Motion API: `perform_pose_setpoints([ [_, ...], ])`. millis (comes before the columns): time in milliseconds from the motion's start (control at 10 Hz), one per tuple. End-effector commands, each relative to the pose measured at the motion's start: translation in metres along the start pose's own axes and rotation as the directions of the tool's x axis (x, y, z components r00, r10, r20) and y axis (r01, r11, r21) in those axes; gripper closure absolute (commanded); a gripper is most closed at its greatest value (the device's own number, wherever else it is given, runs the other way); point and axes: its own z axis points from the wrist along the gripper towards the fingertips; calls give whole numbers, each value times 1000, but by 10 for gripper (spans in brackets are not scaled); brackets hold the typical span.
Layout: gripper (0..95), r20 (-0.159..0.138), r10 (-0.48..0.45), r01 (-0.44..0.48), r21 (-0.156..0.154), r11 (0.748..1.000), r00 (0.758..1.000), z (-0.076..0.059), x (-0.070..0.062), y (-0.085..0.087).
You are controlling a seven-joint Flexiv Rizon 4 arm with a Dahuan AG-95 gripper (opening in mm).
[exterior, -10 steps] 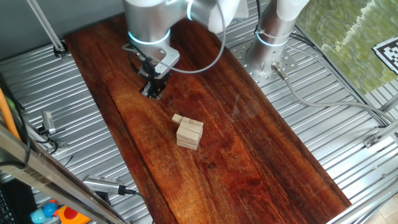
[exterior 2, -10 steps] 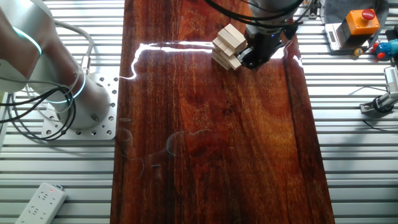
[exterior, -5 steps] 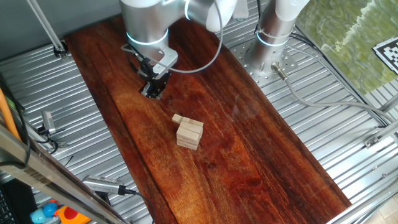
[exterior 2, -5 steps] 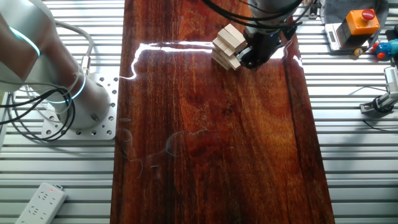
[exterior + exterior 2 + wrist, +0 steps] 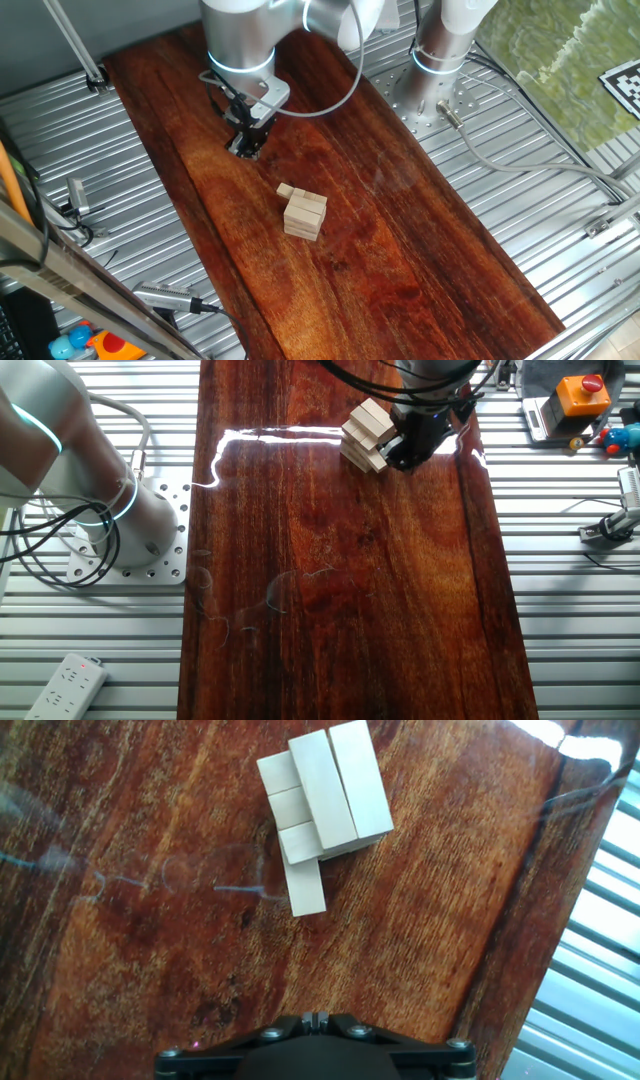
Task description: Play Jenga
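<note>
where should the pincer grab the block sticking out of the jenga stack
On the protruding block's free end, pads on its two long side faces, coming from the side away from the stack. That end juts clear above the board; the other end sits inside the stack.

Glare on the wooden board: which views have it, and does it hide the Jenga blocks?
The other fixed view: a bright white streak crosses the board beside the Jenga stack, which stays readable. Hand view: faint reflections left of the stack, blocks sharp. One fixed view: only a soft sheen.
</note>
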Motion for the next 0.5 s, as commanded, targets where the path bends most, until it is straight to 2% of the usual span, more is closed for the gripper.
perform_pose_setpoints([
  [100,950,2,19,-19,1,1000,1000,-1,0,0],
  [500,950,4,50,-50,8,999,999,-1,0,0],
])
